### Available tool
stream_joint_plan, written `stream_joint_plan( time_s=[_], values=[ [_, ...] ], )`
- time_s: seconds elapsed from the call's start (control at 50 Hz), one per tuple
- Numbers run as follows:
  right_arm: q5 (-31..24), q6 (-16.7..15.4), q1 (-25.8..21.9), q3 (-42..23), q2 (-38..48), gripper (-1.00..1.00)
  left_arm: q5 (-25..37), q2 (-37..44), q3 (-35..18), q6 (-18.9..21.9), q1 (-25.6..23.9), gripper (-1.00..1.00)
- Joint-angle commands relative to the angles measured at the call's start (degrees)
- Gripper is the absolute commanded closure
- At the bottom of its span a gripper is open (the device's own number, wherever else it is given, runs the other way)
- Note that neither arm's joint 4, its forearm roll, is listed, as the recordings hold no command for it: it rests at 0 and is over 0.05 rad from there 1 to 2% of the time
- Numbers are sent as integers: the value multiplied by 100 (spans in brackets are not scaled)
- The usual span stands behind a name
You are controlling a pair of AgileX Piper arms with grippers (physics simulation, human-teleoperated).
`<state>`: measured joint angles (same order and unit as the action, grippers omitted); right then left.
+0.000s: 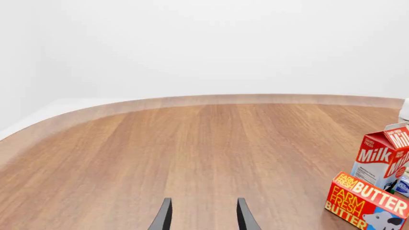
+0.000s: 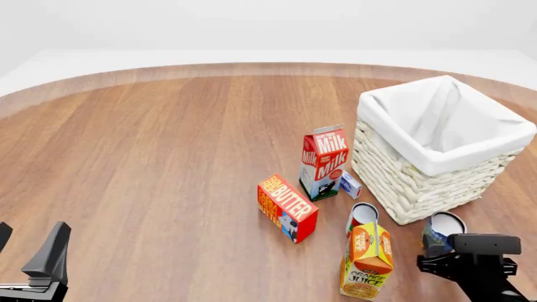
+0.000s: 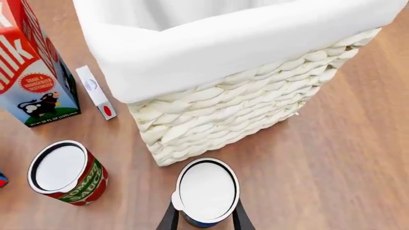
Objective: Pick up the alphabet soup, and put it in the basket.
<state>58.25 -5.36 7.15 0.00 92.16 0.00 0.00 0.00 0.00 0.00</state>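
While the left gripper (image 1: pixel 203 215) in its wrist view hangs with fingers apart over bare table (image 1: pixel 191 153), empty, the front view shows the alphabet soup (image 2: pixel 441 230) just near of the basket (image 2: pixel 436 141), right of the orange juice carton (image 2: pixel 366 260). In the right wrist view the right gripper (image 3: pixel 206 221) flanks the can; whether it grips cannot be told. Next likely: lift above the rim.

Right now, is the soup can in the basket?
No. The alphabet soup stands on the table outside the basket, between the right gripper fingers.
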Motion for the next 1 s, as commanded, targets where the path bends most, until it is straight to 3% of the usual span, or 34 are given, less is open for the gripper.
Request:
stream_joint_plan(
  time_s=[0.02, 1.0],
  values=[
    [-609, 97, 5, -1, -743, 100, 0, 0, 0, 0, 0, -100],
    [-3774, -112, -66, -4, -4477, 100, 0, 0, 0, 0, 0, -100]
  ],
)
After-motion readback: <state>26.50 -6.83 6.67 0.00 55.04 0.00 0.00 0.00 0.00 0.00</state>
